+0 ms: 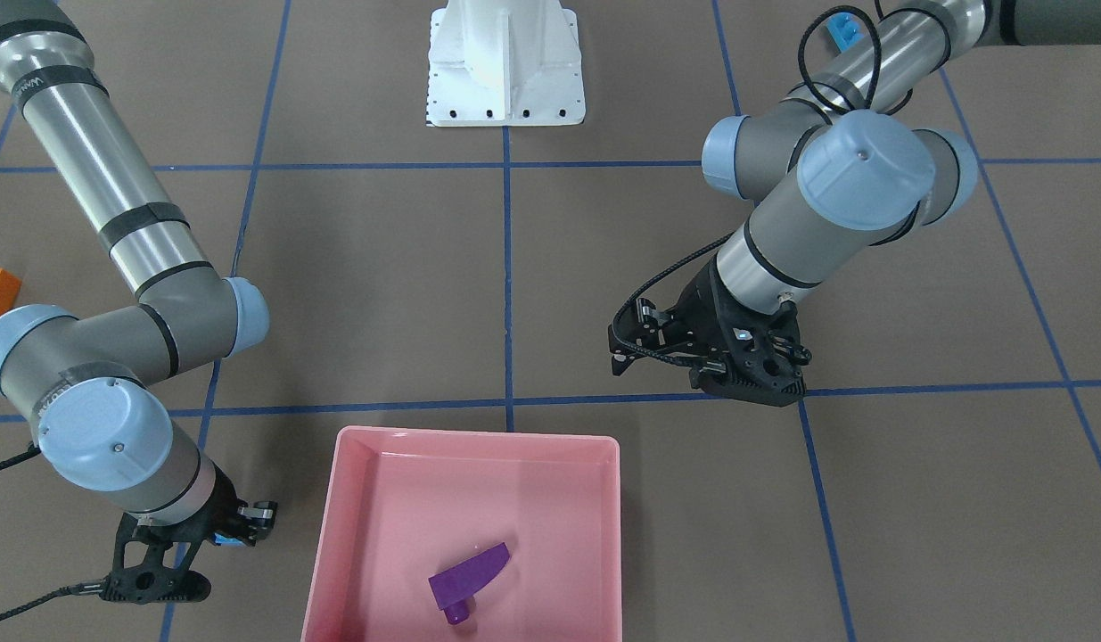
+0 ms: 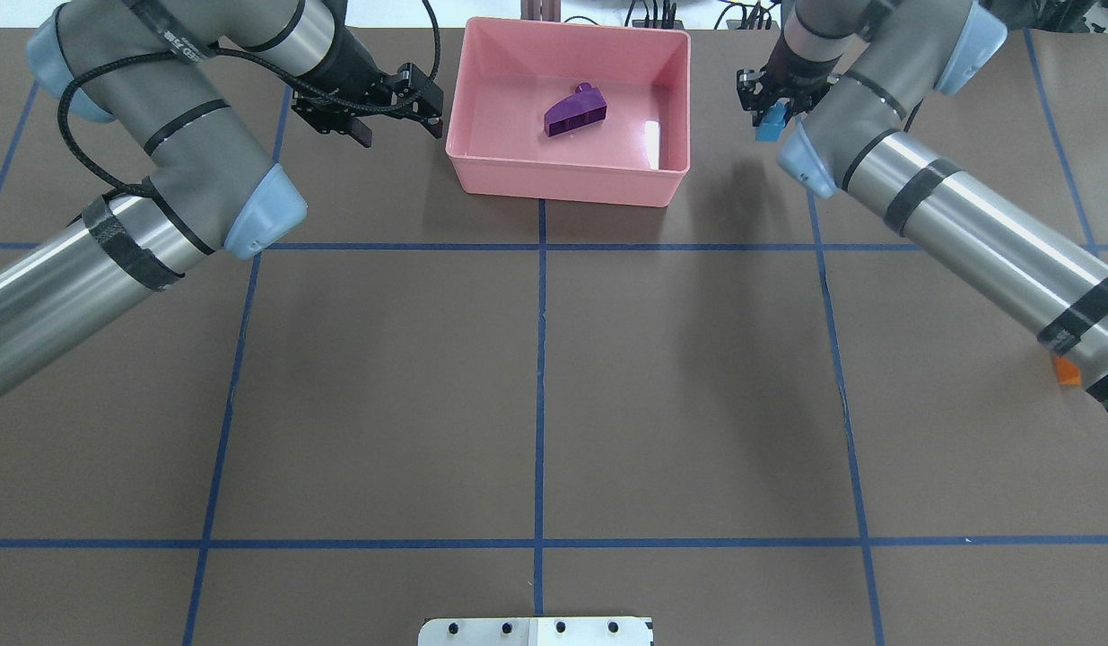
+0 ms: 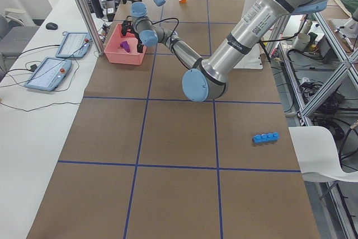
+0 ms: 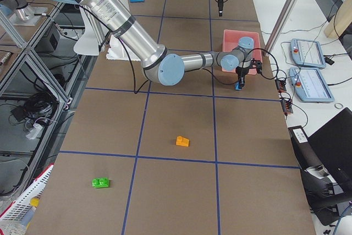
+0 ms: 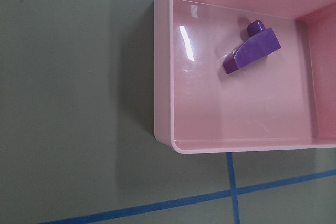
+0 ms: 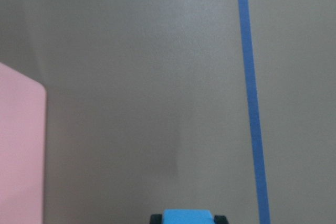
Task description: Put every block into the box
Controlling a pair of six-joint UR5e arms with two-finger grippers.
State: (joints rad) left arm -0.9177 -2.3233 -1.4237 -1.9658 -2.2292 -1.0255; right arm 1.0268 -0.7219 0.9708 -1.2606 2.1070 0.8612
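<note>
The pink box stands at the table's far edge and holds the purple wedge, which also shows in the left wrist view. My left gripper is open and empty just left of the box. My right gripper is shut on the blue one-stud cube, held above the table right of the box; the cube also shows in the right wrist view. The long blue bar, the orange sloped piece and the green brick lie apart on the table.
The white metal base stands at the robot's side of the table. Blue tape lines grid the brown tabletop. Tablets and cables lie on the white bench beyond the box. The orange piece lies partly under my right forearm.
</note>
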